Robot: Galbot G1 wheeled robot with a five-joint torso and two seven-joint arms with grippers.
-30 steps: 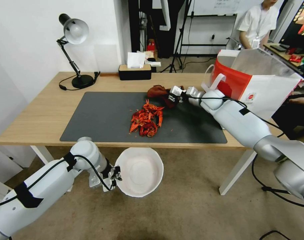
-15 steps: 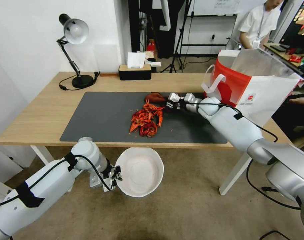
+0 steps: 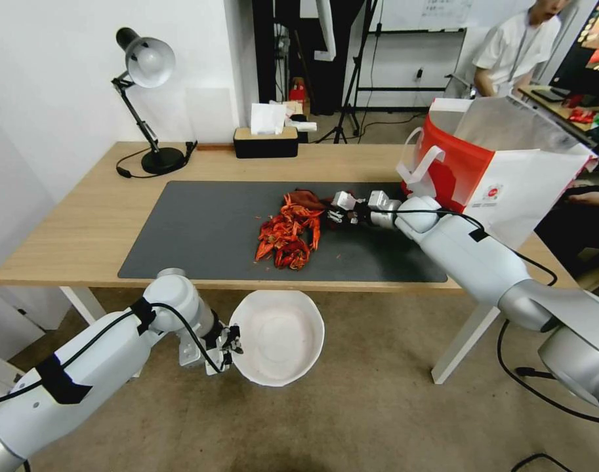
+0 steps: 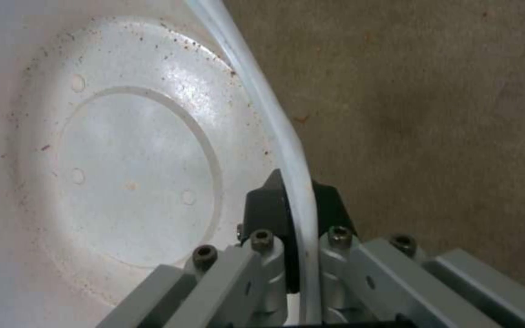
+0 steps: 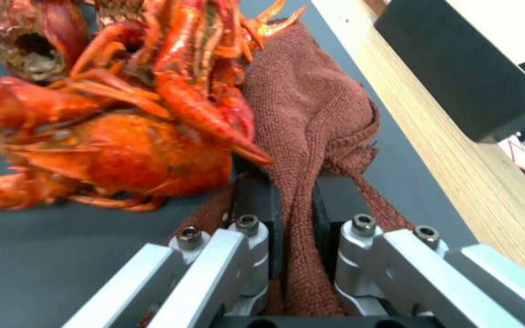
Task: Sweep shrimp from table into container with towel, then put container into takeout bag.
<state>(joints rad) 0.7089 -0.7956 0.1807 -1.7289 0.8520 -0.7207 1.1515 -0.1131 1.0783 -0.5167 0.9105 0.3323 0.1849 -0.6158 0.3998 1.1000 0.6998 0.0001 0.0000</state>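
We see the shrimp (image 3: 288, 235) in a red pile on the dark grey mat (image 3: 201, 229), near the middle of the bench (image 3: 82, 223). Little red bits lie on the mat beside the pile. A dark red towel (image 3: 307, 198) touches the far side of the pile. Our right tool (image 3: 334, 208) is clamped on the towel, and in the right wrist view the cloth (image 5: 302, 136) is pinched between the two dark pads, with a shrimp claw (image 5: 211, 118) lying against it.

Half a second ago the towel sat a little farther from the pile. Now it has come up against the shrimp, and our right arm has come with it. The pile itself looks the same.

The container (image 3: 277, 335) is a round white bowl held over the floor, just below the near edge of the bench. Our left tool (image 3: 229, 342) is clamped on its rim, and it has hardly moved. In the left wrist view the white rim (image 4: 275, 132) runs between the pads, and tiny specks dot the inside.

The takeout bag (image 3: 502, 164) stands open at the right end of the bench, red and white, with a small round logo (image 3: 493, 192) too small for us to read.

A desk lamp (image 3: 145, 98) and a black tissue box (image 3: 266, 141) stand at the back of the bench.
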